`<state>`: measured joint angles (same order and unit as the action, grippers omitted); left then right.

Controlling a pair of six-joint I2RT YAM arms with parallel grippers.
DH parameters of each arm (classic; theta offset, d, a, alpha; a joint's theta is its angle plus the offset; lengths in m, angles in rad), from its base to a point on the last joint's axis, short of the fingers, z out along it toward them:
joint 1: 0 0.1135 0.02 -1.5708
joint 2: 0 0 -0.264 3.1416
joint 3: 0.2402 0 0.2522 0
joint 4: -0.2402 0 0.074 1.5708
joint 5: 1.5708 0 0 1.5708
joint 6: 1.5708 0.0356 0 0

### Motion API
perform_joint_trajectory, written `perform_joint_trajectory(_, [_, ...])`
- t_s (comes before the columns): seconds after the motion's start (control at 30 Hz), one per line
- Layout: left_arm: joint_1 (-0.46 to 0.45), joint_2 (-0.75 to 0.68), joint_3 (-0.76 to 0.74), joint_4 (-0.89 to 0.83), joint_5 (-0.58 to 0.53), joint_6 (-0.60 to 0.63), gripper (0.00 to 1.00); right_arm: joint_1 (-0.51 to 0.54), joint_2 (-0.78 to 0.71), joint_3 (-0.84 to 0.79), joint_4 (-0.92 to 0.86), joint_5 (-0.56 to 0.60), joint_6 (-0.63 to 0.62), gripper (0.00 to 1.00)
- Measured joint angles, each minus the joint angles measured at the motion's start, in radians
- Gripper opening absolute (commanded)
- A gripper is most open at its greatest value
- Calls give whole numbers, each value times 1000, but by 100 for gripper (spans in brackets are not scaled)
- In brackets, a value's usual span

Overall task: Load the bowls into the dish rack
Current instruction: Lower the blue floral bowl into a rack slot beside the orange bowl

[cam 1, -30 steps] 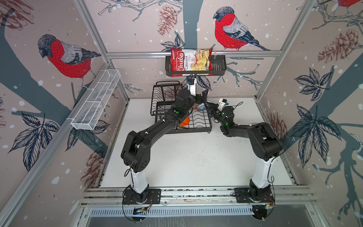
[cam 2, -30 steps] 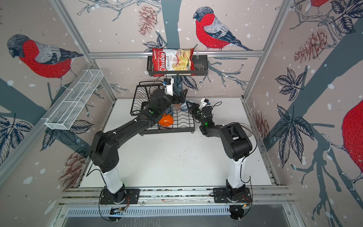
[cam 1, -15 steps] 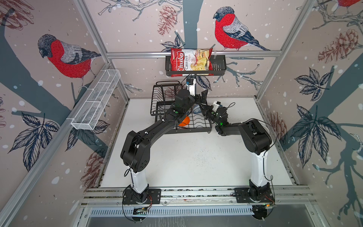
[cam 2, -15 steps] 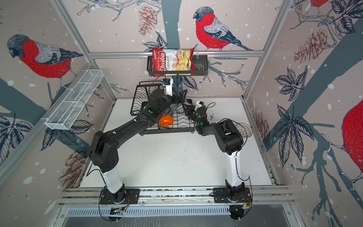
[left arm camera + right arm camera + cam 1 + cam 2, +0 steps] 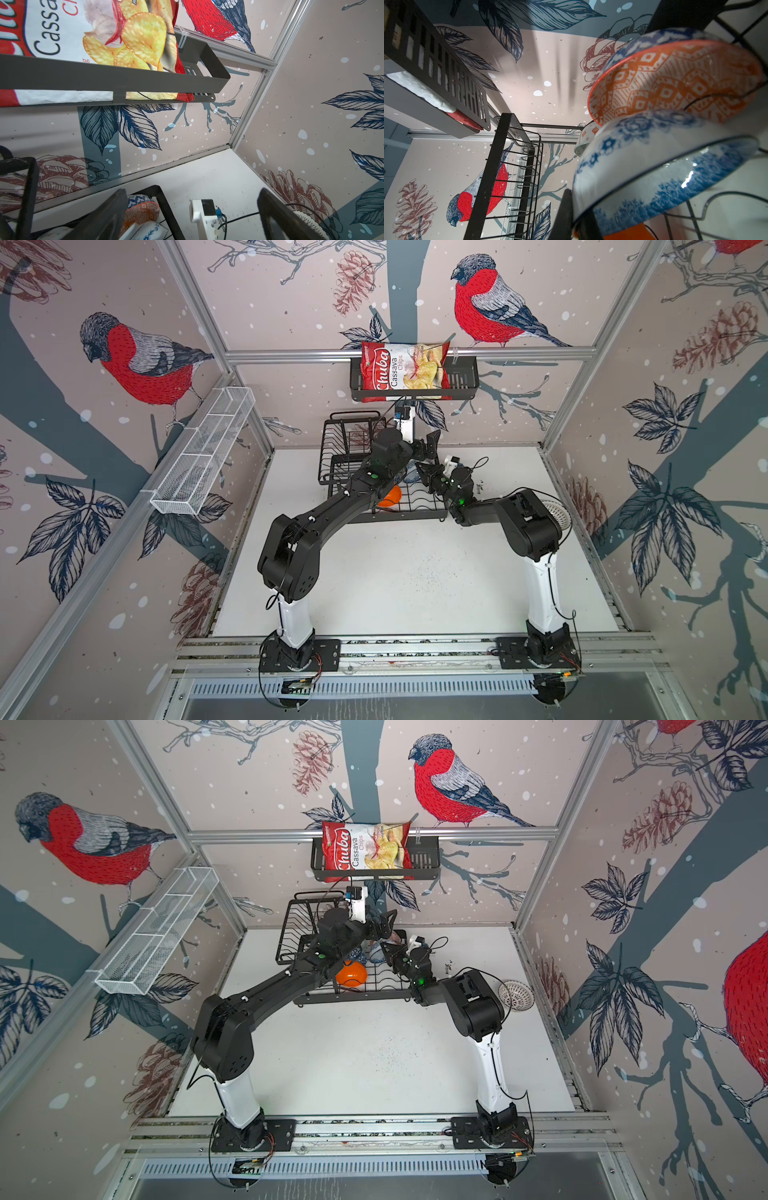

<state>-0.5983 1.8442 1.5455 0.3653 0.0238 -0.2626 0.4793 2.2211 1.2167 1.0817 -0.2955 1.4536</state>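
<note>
White tabletop (image 5: 415, 572), arms bent over dish rack (image 5: 415, 511): left tool (image 5: 428, 445) spread, right tool (image 5: 423, 473) pinching blue-white bowl (image 5: 654, 166).

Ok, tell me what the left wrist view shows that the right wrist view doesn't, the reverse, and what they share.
Only the left wrist view: the printed front of the chips bag, the white lattice bowl on the table, and the left gripper, open and empty.
Only the right wrist view: the slotted upper-tier wires of the dish rack, the plain orange bowl, and the right gripper shut on the rim of the blue-white floral bowl.
Both: that floral bowl, the salmon-orange bowl and the black basket.
</note>
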Motion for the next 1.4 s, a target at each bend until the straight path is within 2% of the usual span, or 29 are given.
perform_joint_trajectory(0.53, [3, 0, 2, -7, 1, 0, 98, 3, -23, -55, 4, 31, 37, 0])
perform_joint_trajectory(1.07, [6, 1, 2, -10, 1, 0, 97, 12, -23, -77, 24, 58, 97, 14])
perform_joint_trajectory(1.4, [6, 2, 2, -10, 2, -2, 97, 15, -17, -78, 32, 51, 123, 14])
